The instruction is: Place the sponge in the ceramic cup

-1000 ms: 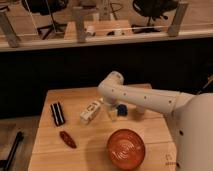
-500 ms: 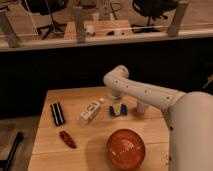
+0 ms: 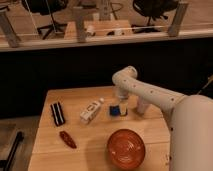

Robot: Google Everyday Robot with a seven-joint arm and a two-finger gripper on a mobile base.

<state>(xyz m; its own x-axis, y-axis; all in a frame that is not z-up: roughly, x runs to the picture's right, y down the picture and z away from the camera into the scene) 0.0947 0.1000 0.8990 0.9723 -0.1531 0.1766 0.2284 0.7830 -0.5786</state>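
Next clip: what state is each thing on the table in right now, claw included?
Claw: open, lowered right at the sponge.
Sponge: lying on the table, not in the cup.
Cup: standing upright.
Bottle: lying on its side.
Bowl: right way up, looks empty.

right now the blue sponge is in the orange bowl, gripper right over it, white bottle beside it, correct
No: the sponge is not in the orange bowl; it lies on the table beyond the bowl, as the camera view shows. The gripper is right over it and the white bottle lies beside it.
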